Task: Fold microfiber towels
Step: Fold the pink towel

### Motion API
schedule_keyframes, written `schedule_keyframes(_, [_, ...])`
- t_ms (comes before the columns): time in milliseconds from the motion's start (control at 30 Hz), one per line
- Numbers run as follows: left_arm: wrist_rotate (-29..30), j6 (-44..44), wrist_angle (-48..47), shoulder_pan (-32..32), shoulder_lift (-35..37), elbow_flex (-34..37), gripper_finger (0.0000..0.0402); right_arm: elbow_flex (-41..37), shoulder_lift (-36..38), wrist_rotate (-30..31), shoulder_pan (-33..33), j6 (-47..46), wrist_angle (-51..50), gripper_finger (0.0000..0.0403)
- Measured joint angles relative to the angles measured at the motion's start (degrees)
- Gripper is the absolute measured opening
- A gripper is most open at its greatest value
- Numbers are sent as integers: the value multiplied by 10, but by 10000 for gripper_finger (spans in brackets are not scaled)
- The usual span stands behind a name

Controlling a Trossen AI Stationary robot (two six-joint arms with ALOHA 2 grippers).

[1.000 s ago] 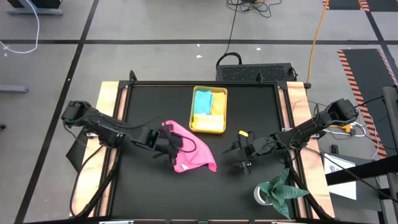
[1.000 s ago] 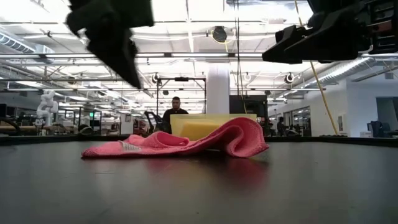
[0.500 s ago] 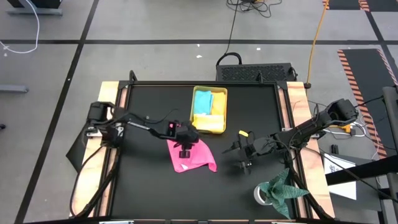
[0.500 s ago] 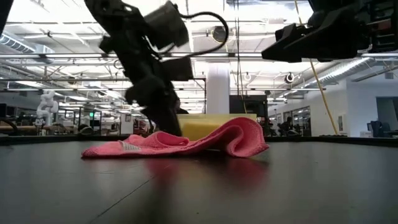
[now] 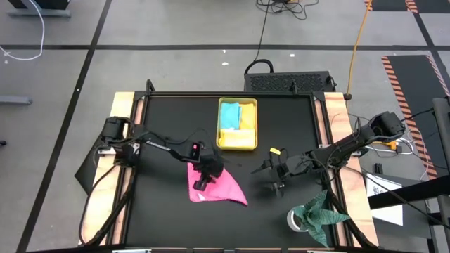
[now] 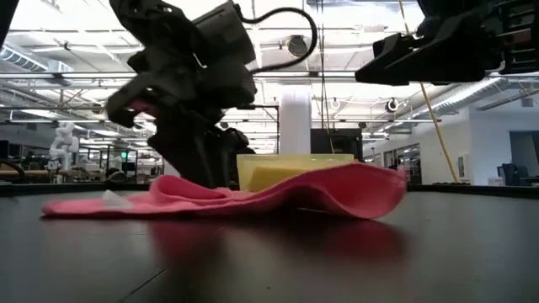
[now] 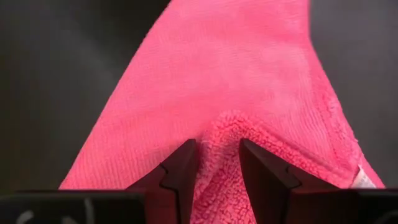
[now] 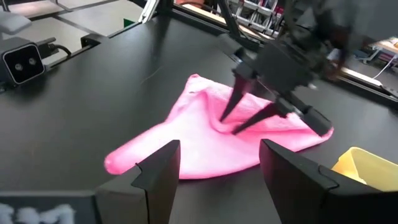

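The yellow tray (image 6: 295, 171) sits partly hidden behind the pink towel (image 6: 253, 195) in the low view. The left gripper (image 5: 202, 181) covers part of that towel from above.

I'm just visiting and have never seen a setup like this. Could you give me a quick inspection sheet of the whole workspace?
Surface: black table top, wooden strips along both sides.
Job's things: pink towel lying rumpled mid-table; light blue towel and yellow towel in the yellow tray.
Clutter: green plant in a white pot at the table's near right corner.
Claws: left claw open at a raised fold of the pink towel; right claw open, above the table, empty.
Cables: black and orange leads on the floor behind.
Surroundings: grey floor, large hall.
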State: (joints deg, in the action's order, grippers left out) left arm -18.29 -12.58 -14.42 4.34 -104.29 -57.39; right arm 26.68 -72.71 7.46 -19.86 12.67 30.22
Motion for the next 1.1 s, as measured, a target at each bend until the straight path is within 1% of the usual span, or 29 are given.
schedule_keyframes(200, [7,-43,15,37,0,0,124,0,0,0,0,0,0,210])
schedule_keyframes(300, [40,-44,22,46,0,0,124,0,0,0,0,0,0,210])
schedule_keyframes(367, [47,-44,25,48,0,0,124,0,0,0,0,0,0,210])
schedule_keyframes(567, [29,-43,27,47,0,0,124,0,0,0,0,0,0,210])
schedule_keyframes(733, [18,-42,31,47,-19,0,122,0,0,0,0,0,0,210])
schedule_keyframes(833, [15,-49,36,47,-26,-2,99,0,0,0,0,0,0,210])
schedule_keyframes(1000, [19,-37,39,47,-15,-2,17,0,0,0,0,1,0,210])
schedule_keyframes(1033, [19,-32,34,47,-8,-4,11,0,0,0,0,1,0,210])
schedule_keyframes(1100, [40,-12,34,52,15,-9,14,0,0,0,0,2,-1,210])
